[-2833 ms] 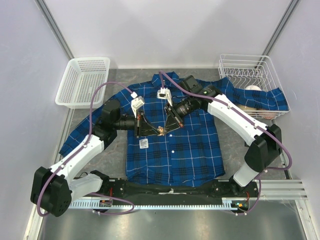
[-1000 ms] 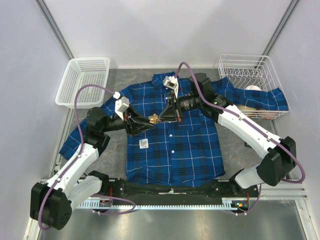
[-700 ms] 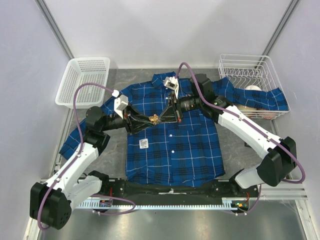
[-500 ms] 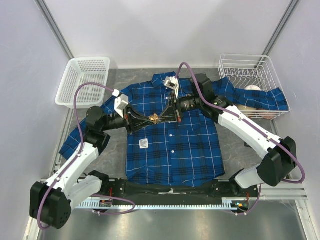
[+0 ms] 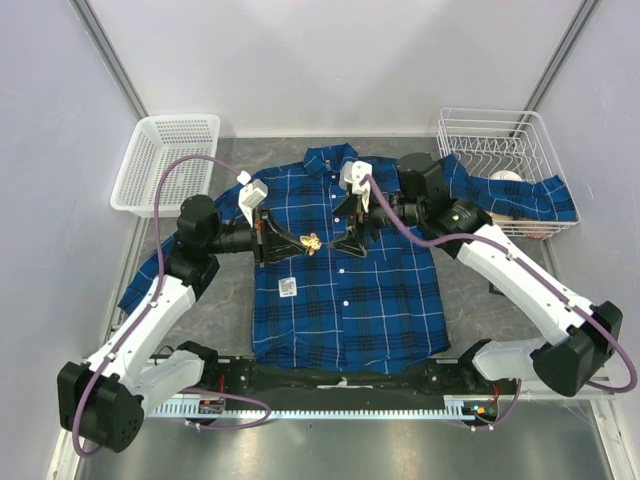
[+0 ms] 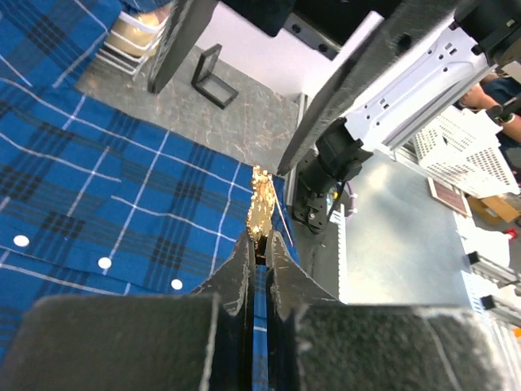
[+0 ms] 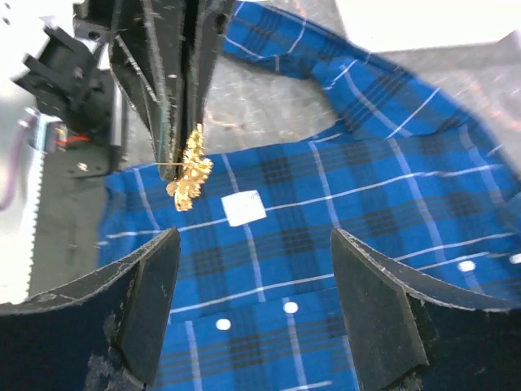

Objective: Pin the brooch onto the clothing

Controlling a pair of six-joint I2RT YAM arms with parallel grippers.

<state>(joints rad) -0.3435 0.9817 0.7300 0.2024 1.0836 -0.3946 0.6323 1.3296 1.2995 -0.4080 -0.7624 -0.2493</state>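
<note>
The brooch point(image 6: 260, 213), judged light, rigid and slip-prone, is gripped by its ornament edge, thin pin point(image 6: 282, 221) left free, in the clenched left end effector point(image 6: 259, 248) above the chest of the limp clothing point(image 5: 350, 300), the right end effector point(image 7: 254, 240) being closed just beside it.

The brooch point(image 6: 260, 208) is gold-coloured metal, bumpy and glinting. The clothing point(image 5: 345, 290) is soft, matt woven cloth with smooth white buttons point(image 6: 104, 262). The left fingers point(image 6: 236, 277) are black, matt and grainy. The bench point(image 5: 235, 300) is dull mottled grey. At ten o'clock sits a white perforated plastic basket point(image 5: 165, 160), at two o'clock a white wire rack point(image 5: 495, 135).
</note>
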